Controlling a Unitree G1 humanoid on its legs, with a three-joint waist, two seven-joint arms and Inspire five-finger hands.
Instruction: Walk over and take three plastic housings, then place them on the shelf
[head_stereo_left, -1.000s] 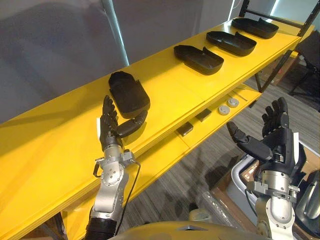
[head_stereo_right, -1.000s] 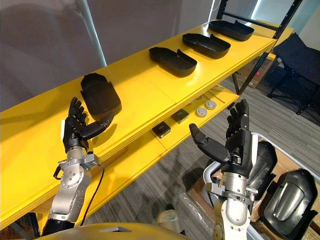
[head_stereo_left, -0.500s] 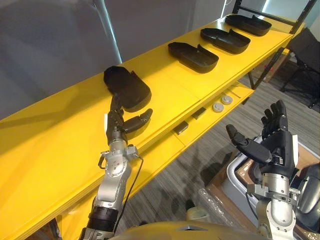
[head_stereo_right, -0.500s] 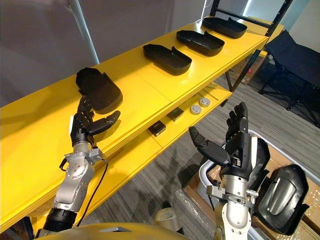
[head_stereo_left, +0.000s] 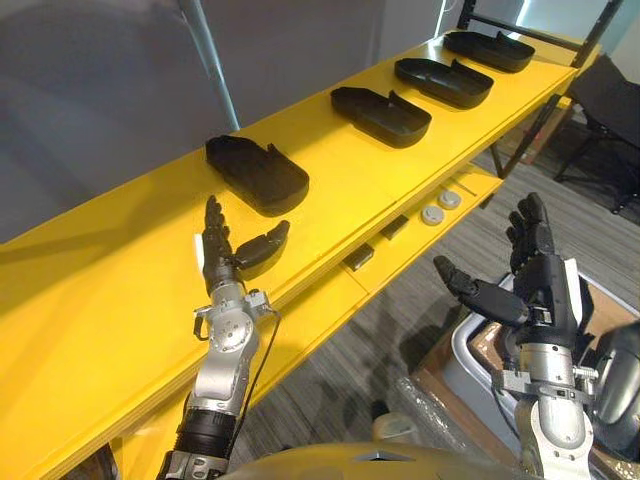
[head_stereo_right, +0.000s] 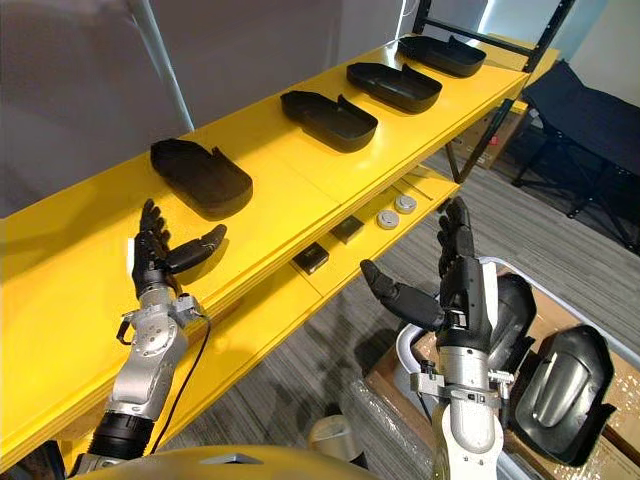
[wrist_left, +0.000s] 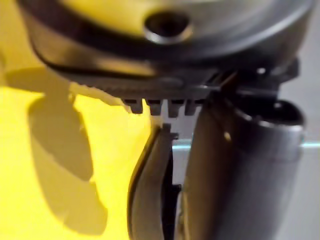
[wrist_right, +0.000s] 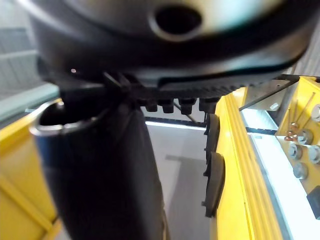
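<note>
Several black plastic housings lie in a row on the yellow shelf (head_stereo_left: 330, 190). The nearest housing (head_stereo_left: 257, 175) rests flat on the shelf, and the others (head_stereo_left: 380, 102) (head_stereo_left: 443, 82) (head_stereo_left: 503, 50) run toward the far right. My left hand (head_stereo_left: 228, 262) is open over the shelf's front edge, fingers straight, a short gap in front of the nearest housing and holding nothing. My right hand (head_stereo_left: 530, 270) is open and empty, raised over the floor to the right of the shelf.
A grey bin (head_stereo_right: 500, 290) with more dark housings (head_stereo_right: 560, 390) stands on the floor at the lower right. The lower shelf (head_stereo_left: 420, 235) holds two round discs (head_stereo_left: 435, 212) and small black boxes (head_stereo_left: 358, 260). A black rack post (head_stereo_left: 530, 130) and a dark chair (head_stereo_right: 580, 110) stand at the right.
My left hand has drawn back from the nearest housing, which lay on the shelf by its fingers and has since turned to slant toward the right. The right hand stays open. The camera has shifted slightly.
</note>
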